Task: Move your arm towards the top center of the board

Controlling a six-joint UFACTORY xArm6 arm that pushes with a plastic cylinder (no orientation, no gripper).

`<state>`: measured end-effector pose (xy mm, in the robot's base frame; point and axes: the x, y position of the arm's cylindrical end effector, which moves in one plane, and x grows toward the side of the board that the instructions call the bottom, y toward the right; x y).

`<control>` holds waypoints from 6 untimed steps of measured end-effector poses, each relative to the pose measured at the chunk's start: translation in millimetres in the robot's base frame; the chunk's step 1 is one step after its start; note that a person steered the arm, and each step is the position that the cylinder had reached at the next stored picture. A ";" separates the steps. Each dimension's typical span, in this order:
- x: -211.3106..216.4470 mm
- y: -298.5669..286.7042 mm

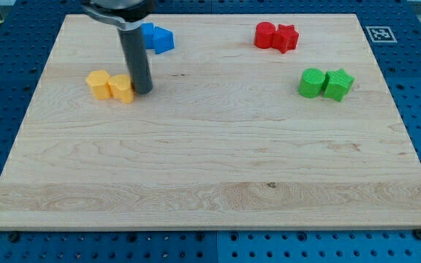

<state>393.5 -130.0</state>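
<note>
Tip [143, 90], a bare rigid rod with no tool to spread or pinch, touches the right yellow block [122, 88] at the table's [210, 168] upper left, probably sliding lightly toward top centre, nothing to grasp.

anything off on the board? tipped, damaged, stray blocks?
Nothing stands out. Blocks sit in four same-colour pairs: yellow blocks, blue blocks, red blocks, green blocks, all flat on the board. My tip rests against the yellow pair's right side.
</note>
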 end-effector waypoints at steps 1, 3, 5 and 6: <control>0.0 -15.5; -10.5 72.4; -82.0 110.6; -115.2 99.0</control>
